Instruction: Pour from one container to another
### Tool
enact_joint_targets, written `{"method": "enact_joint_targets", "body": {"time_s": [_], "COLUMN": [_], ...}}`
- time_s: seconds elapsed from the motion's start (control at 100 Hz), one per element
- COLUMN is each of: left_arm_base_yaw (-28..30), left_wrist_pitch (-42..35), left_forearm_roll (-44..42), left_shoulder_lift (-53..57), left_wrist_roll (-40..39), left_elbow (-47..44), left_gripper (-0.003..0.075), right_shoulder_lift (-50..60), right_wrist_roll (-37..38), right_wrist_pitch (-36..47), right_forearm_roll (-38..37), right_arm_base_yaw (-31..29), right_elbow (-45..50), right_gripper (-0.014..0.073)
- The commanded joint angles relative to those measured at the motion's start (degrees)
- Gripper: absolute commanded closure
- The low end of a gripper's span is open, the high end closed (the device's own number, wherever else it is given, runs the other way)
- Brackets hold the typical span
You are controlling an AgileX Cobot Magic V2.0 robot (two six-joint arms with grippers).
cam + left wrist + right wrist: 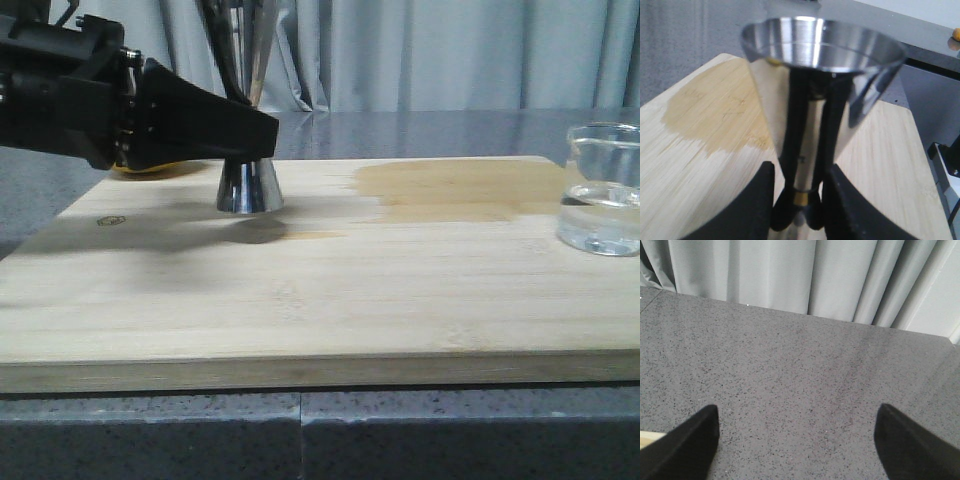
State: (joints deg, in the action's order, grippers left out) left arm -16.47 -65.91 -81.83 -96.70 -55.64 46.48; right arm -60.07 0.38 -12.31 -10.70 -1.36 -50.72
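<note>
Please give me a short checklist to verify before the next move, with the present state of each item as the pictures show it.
1. Left claw around the jigger at its narrow waist: ok; whether the fingers press it firmly: cannot tell.
2. Jigger upright, its base a little above the wooden board: ok.
3. Jigger's upper cup empty and ready to receive: ok, the left wrist view shows it dry.
4. Beaker upright with clear liquid inside: ok.
5. Right claw at the beaker: not ok, it is open over the bare grey counter.
6. Board dry: not ok, a wet patch lies between jigger and beaker.
</note>
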Motion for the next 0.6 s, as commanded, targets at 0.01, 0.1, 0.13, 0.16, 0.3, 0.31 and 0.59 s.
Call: {"method": "enact_joint_targets", "body": {"time_s": [0.01, 0.1, 0.13, 0.16, 0.3, 0.31, 0.59], "left_arm_base_yaw": [-0.8, -0.8, -0.8, -0.8, -0.8, -0.8, -0.8], "left_wrist_pitch": [-12.1, -12.1, -12.1, -12.1, -12.1, -12.1, -12.1], "left_forearm_roll": [1.3, 1.2, 1.2, 1.1, 1.0, 0.9, 0.8], "left_shoulder_lift": [3.8, 4.6, 4.7, 4.8, 5.1, 5.1, 5.1], "left_wrist_roll": [-0.9, -1.2, -1.2, -1.2, -1.2, -1.2, -1.2], "left_elbow": [1.5, 1.5, 1.5, 1.5, 1.5, 1.5, 1.5], "left_gripper": [0.0618, 0.0618, 0.0618, 0.0618, 0.0618, 0.0618, 0.0618], "right_shoulder_lift": [0.8, 1.3, 1.8, 2.2, 6.2, 6.5, 20.6], "right_wrist_roll": [0.1, 0.1, 0.1, 0.1, 0.1, 0.1, 0.2], "right_wrist_pitch": [4.2, 4.3, 4.8, 5.2, 8.8, 9.0, 12.3], "right_forearm_roll": [-0.1, -0.1, -0.1, -0.5, -1.6, -1.8, -0.6], "right_arm_base_yaw": [1.2, 3.4, 4.2, 4.9, 7.5, 7.7, 8.0], "right_elbow": [-2.0, -1.9, -1.7, -1.6, 1.9, 2.5, 15.0], "right_gripper": [0.0019, 0.0019, 0.0019, 0.0019, 0.0019, 0.0019, 0.0019]}}
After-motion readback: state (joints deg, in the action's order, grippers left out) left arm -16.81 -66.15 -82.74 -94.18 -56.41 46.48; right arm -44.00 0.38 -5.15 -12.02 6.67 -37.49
